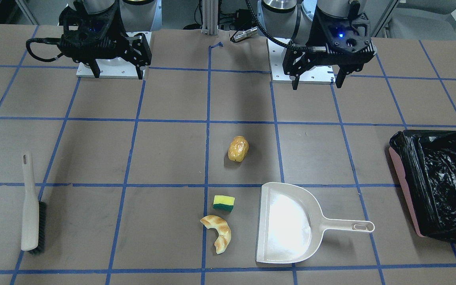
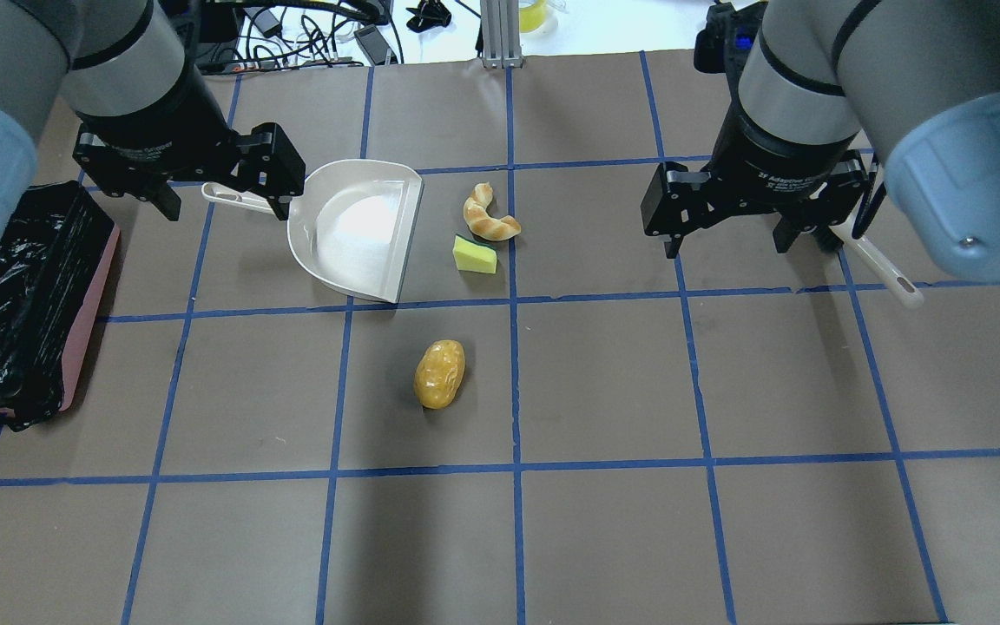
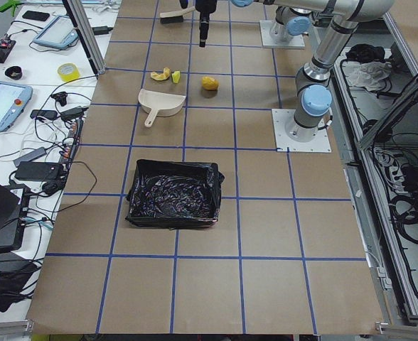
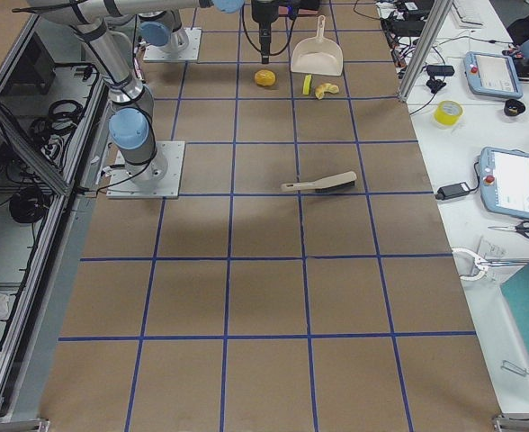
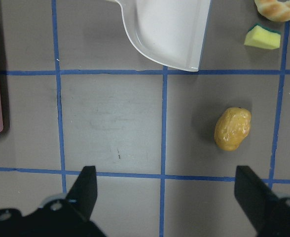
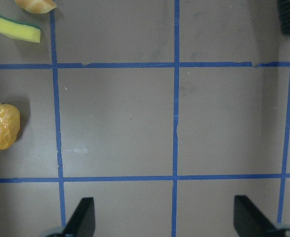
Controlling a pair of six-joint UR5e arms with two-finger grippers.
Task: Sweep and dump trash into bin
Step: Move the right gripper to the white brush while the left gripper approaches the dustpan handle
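Note:
The trash lies mid-table: a golden-brown potato-like piece (image 1: 238, 149) (image 2: 440, 373), a yellow-and-green sponge (image 1: 224, 202) (image 2: 475, 255) and a tan croissant (image 1: 218, 231) (image 2: 488, 214). The sponge and croissant lie beside the mouth of a beige dustpan (image 1: 287, 225) (image 2: 361, 226). The pink bin (image 1: 404, 186) (image 2: 88, 312) with a black bag stands at the table's end on my left. My left gripper (image 1: 317, 81) (image 2: 224, 207) (image 5: 167, 197) is open and empty above the table, over the dustpan's handle in the overhead view. My right gripper (image 1: 118, 75) (image 2: 726, 246) (image 6: 165, 217) is open and empty.
A beige brush with dark bristles (image 1: 30, 206) (image 4: 320, 184) lies flat on my right side; its handle (image 2: 878, 260) shows past the right gripper. The table is brown paper with a blue tape grid. Cables and screens lie past the far edge.

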